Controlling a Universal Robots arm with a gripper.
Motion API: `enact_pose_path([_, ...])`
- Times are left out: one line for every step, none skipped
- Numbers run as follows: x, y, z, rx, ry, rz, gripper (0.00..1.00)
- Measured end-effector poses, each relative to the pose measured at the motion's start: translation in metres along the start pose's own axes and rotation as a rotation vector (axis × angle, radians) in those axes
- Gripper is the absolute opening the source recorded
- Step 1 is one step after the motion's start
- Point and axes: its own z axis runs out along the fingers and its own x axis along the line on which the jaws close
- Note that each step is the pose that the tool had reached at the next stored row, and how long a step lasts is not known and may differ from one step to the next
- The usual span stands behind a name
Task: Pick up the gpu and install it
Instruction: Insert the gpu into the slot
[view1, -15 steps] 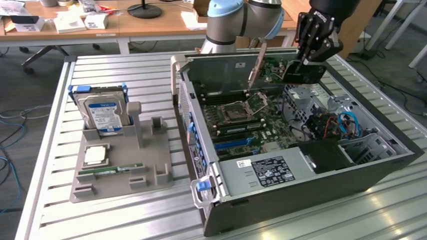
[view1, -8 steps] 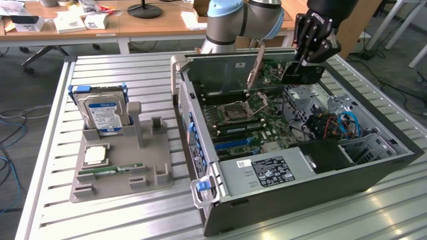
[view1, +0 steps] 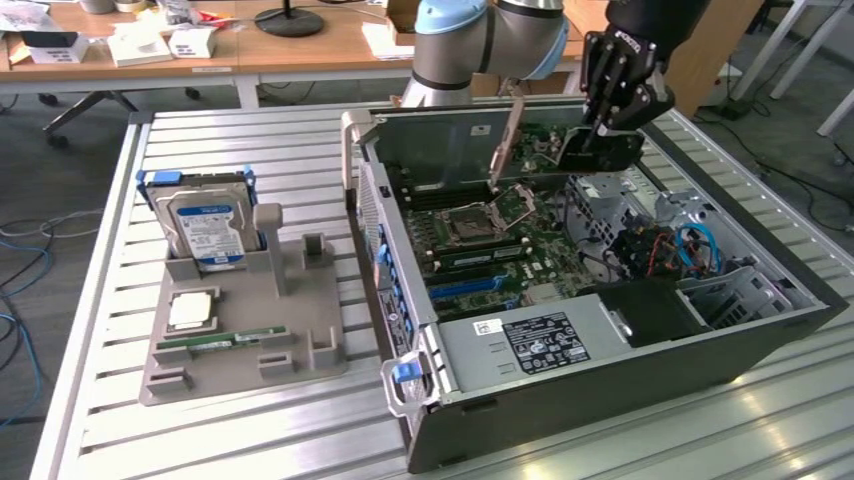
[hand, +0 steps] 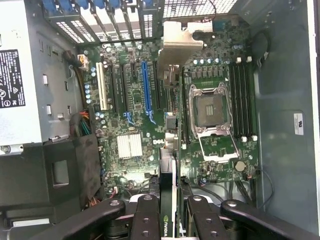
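The gpu (view1: 601, 152) is a slim dark card with a silver end bracket. It hangs in the air over the open computer case (view1: 747, 345), with my gripper (view1: 607, 128) shut on its upper edge. In the wrist view the gpu (hand: 168, 170) shows edge-on between my black fingers (hand: 147, 215), and its bracket (hand: 177, 45) points toward the case's rear slots. Below lies the green motherboard (hand: 130, 120). The card hovers just beside the long blue slot (hand: 146, 87) without touching the board.
An open CPU socket (hand: 212, 112) and memory slots (hand: 242, 100) lie beside the card. The power supply (view1: 527, 345) and a black drive bay (view1: 654, 310) fill the case's near end. A grey fixture (view1: 267, 350) at the exterior view's left holds a hard drive (view1: 207, 228), a CPU (view1: 190, 310) and a RAM stick (view1: 220, 342).
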Motion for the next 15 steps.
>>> enact_pose_path([0.0, 0.0006, 0.001, 0.0014, -0.0002, -0.002, 0.26])
enact_pose_path([0.0, 0.0013, 0.002, 0.003, -0.0004, -0.005, 0.26])
enact_pose_path([0.0, 0.0019, 0.0029, 0.0047, -0.0005, -0.007, 0.26])
enact_pose_path([0.0, 0.0025, 0.004, 0.0063, -0.0007, -0.009, 0.26])
enact_pose_path([0.0, 0.0032, 0.005, 0.0078, -0.0009, -0.012, 0.26])
enact_pose_path([0.001, 0.0038, 0.006, 0.0094, -0.001, -0.014, 0.26])
enact_pose_path([0.001, 0.0046, 0.007, 0.0104, -0.0011, -0.016, 0.26])
enact_pose_path([0.001, 0.0053, 0.0083, 0.011, -0.0012, -0.018, 0.26])
enact_pose_path([0.001, 0.0059, 0.0094, 0.0115, -0.0012, -0.02, 0.26])
enact_pose_path([0.001, 0.0067, 0.0105, 0.0119, -0.0013, -0.021, 0.26])
enact_pose_path([0.001, 0.0073, 0.0117, 0.0121, -0.0014, -0.023, 0.26])
enact_pose_path([0.001, 0.0078, 0.0127, 0.0121, -0.0013, -0.023, 0.26])
enact_pose_path([0.001, 0.0082, 0.0136, 0.0121, -0.0012, -0.024, 0.26])
enact_pose_path([0.001, 0.0085, 0.0144, 0.0121, -0.0011, -0.024, 0.26])
enact_pose_path([0.001, 0.0085, 0.0148, 0.0121, -0.0012, -0.024, 0.26])
